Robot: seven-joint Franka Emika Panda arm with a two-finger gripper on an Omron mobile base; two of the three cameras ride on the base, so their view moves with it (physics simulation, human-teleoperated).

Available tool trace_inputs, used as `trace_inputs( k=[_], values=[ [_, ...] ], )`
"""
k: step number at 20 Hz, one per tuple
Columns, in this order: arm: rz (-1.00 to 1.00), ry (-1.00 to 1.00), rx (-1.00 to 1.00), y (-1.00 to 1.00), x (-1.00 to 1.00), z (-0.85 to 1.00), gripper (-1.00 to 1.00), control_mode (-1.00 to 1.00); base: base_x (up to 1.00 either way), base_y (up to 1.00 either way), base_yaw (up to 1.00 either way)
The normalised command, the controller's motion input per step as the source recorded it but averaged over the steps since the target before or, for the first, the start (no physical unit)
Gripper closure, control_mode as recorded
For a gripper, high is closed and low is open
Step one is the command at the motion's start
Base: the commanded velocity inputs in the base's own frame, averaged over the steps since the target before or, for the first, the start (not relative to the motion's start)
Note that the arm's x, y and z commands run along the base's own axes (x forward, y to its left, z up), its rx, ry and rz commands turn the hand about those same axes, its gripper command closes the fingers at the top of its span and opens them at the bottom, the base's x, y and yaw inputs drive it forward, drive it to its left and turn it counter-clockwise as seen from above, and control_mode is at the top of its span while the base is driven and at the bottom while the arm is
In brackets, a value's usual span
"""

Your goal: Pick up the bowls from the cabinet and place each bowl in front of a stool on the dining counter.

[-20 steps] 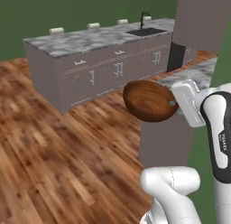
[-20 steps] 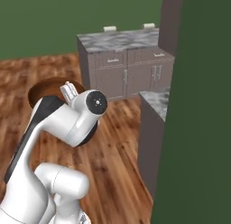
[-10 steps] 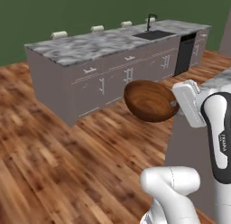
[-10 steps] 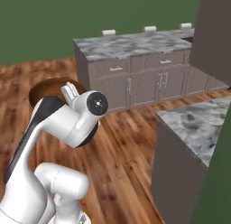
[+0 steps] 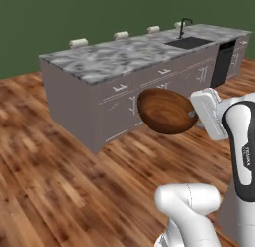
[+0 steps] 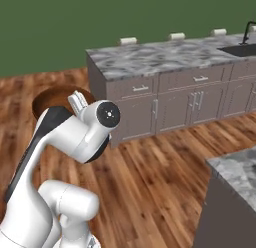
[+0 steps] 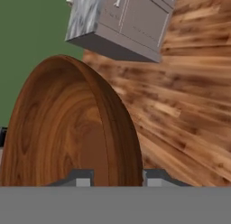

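Just ahead of the pincer [image 5: 191,114] in the left base view, one wooden bowl [image 5: 167,111] hangs in the air on its side, hollow side facing the camera, its rim caught at the pincer's tip. Beyond the bowl runs the long marble counter [image 5: 124,57] with its grey drawer fronts. Far off past the pincer, at the counter's end, sit a black sink [image 5: 191,42] and a dark faucet [image 5: 185,26]. Four stool [image 5: 78,43] backs peek up behind the counter's far edge, well apart from the bowl. Wood floor [image 5: 55,161] lies below.

Over to the right base view: here the arm covers most of the pincer, and the bowl [image 6: 56,98] shows its hollow side, just behind the hand. Three stool backs are countable along the counter [image 6: 150,57] here, and a corner of a second marble top [image 6: 239,172] appears low on the far side from the pincer, something the left view lacks.

Now the hand view, up close: the bowl [image 7: 72,128] tilts its hollow side toward the camera, its rim pinched between the two fingertips [image 7: 81,178], one on each face. Beyond it, the counter's end [image 7: 117,24] and the floor. One bowl counted in every view.
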Motion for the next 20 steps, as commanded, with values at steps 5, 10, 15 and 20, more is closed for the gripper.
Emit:
trace_inputs(
  k=[5, 10, 15, 20],
  values=[
    [0.0, 0.0, 0.0, 0.0, 0.0, 0.0, 1.0, 1.0, 1.0, 0.72, 0.0],
    [0.0, 0.0, 0.0, 0.0, 0.0, 0.0, 1.0, 1.0, 1.0, 0.98, -0.03],
    [0.0, 0.0, 0.0, 0.0, 0.0, 0.0, 1.0, 1.0, 1.0, 0.97, -0.04],
    [0.0, 0.0, 0.0, 0.0, 0.0, 0.0, 1.0, 1.0, 1.0, 1.0, -0.02]
  ],
)
